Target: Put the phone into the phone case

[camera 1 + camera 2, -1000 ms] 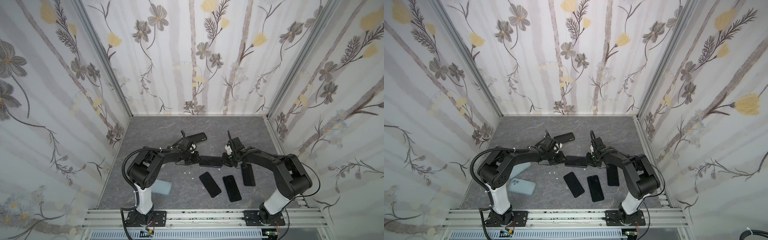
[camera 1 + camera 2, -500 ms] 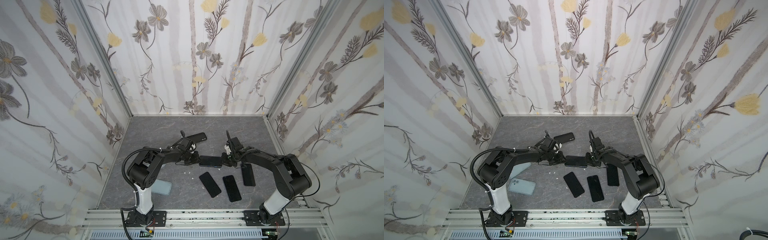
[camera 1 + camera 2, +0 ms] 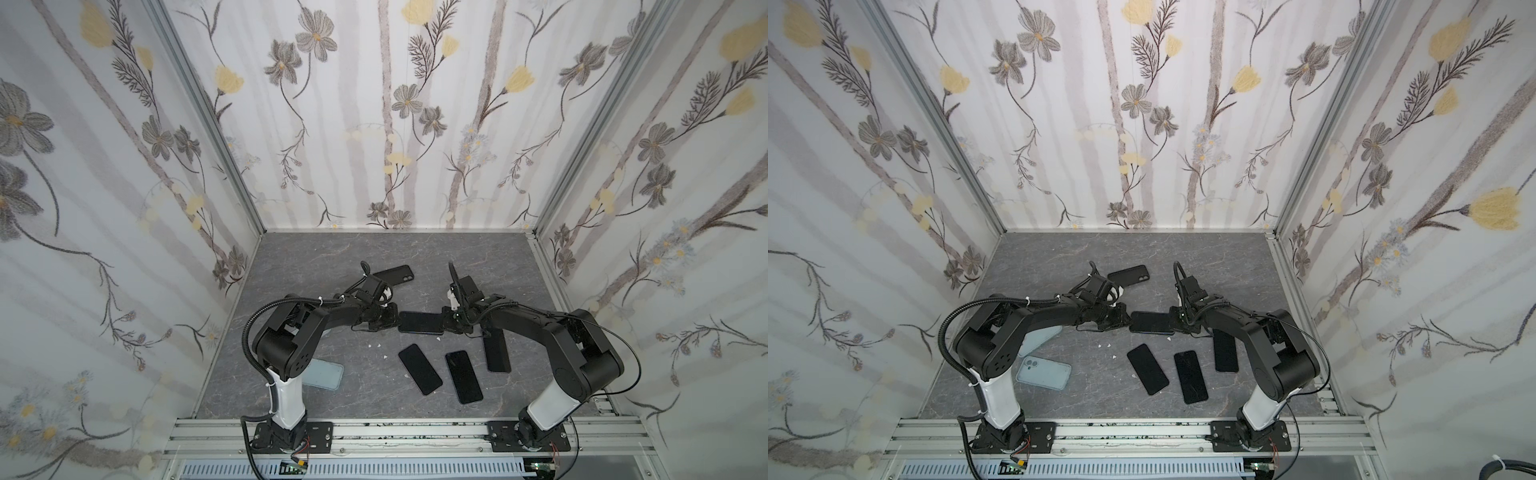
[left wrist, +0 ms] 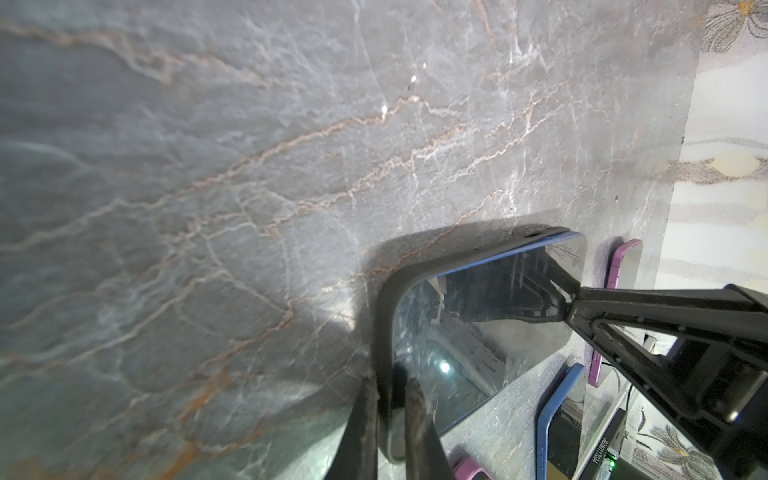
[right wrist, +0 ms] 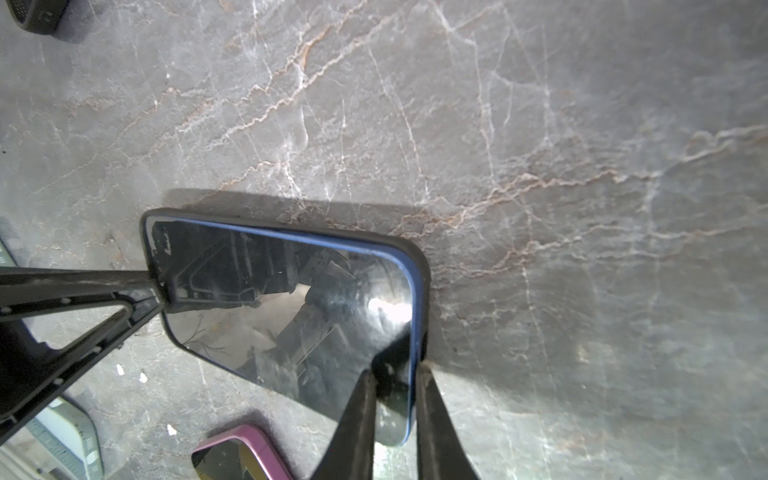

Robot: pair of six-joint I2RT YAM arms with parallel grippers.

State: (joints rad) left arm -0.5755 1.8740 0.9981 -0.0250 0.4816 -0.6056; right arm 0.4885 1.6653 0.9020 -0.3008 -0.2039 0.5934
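A phone with a blue edge lies screen up in the middle of the table, seated in a black phone case whose rim wraps its far side. My left gripper is shut on the case rim at the phone's left end. At the other end my right gripper is shut on the phone, one finger on the glass and one outside the edge. Both arms lie low, pointing at each other.
Three dark phones lie in front of the held one. A black case sits behind my left gripper. A light blue case lies front left, another pale case under the left arm. Patterned walls enclose the table.
The left jaws have closed tighter on the case rim. Both arms and the phone have stayed almost where they were.
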